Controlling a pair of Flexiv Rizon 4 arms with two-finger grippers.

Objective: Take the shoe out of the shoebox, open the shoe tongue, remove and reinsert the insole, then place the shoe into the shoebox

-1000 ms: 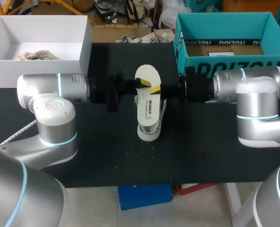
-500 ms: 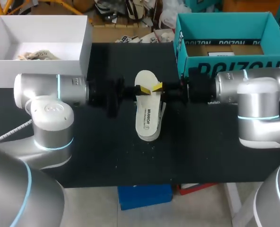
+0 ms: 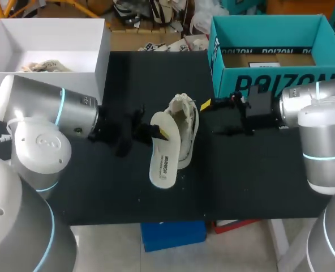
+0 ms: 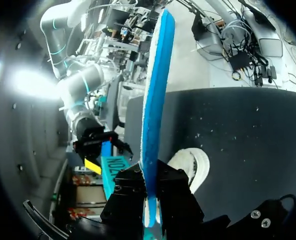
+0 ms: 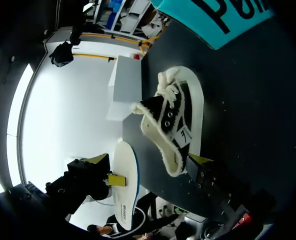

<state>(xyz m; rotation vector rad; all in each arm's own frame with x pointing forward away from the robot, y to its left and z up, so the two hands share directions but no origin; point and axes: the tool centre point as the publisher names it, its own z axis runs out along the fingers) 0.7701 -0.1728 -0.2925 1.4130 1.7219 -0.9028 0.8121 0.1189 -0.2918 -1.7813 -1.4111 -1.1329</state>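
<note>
My left gripper [image 3: 159,133] clamps the insole [image 3: 163,158] at centre frame, long axis roughly parallel to the shoe [image 3: 185,133] just right of it. Right gripper [image 3: 206,105] sits spread and empty, farther right.

shoe [image 3: 188,122] partly hidden behind insole [image 3: 162,154], left hand [image 3: 159,134] blurred

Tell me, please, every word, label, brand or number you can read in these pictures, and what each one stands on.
Nothing can be quoted with confidence.
teal shoebox: large black letters on its front and inner wall, partly cut off, not readable whole.
white label inside that box: too small.
insole: two dark lines of print, too small.
shoe: a small side mark, blurred.
</note>
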